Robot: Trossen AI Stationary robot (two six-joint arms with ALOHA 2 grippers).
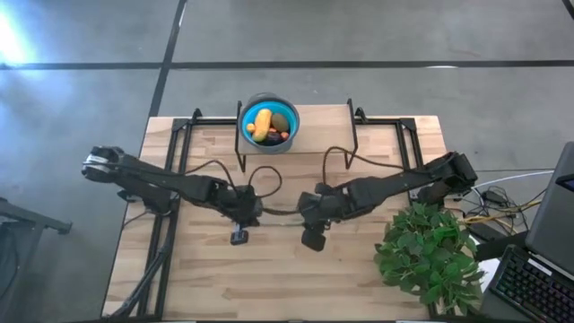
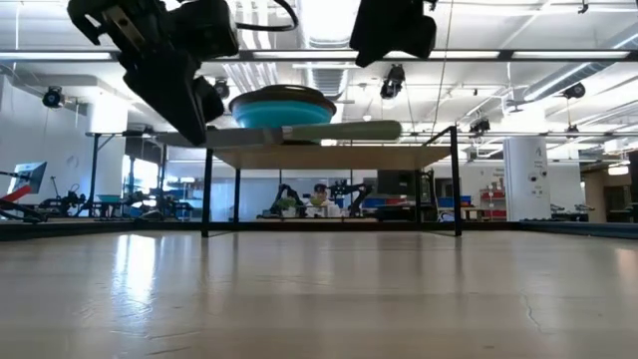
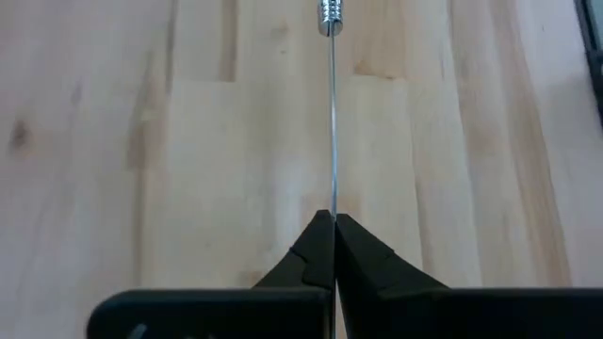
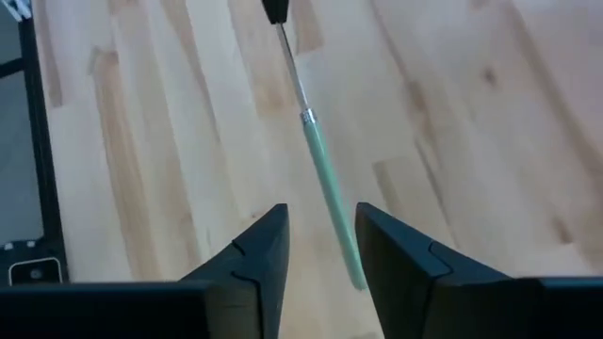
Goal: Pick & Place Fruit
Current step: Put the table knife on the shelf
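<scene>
The fruit (image 1: 267, 126) lies in a round blue bowl (image 1: 245, 115) at the middle of the table's far edge: a yellow-orange piece, an olive-green one and small red-orange ones. A slim utensil with a pale green handle (image 4: 330, 198) hangs level above the table's middle (image 2: 329, 131). My left gripper (image 3: 334, 221) is shut on its metal end. My right gripper (image 4: 320, 250) is open and stands above the handle's free end (image 4: 356, 275), clear of it in the low view (image 2: 394, 40). My left gripper pinches the utensil's thin metal shaft (image 3: 332, 188) at its free end between its two fingers. The fingers come slanting down from the table's left and lie along the shaft. The utensil is lifted clear of the table and sticks out level toward the right arm.
A leafy green plant (image 1: 429, 253) stands at the table's right near corner. A black frame (image 1: 354, 135) rises along the far part of the table, next to the bowl. Bare wood (image 1: 269, 278) lies near the front edge.
</scene>
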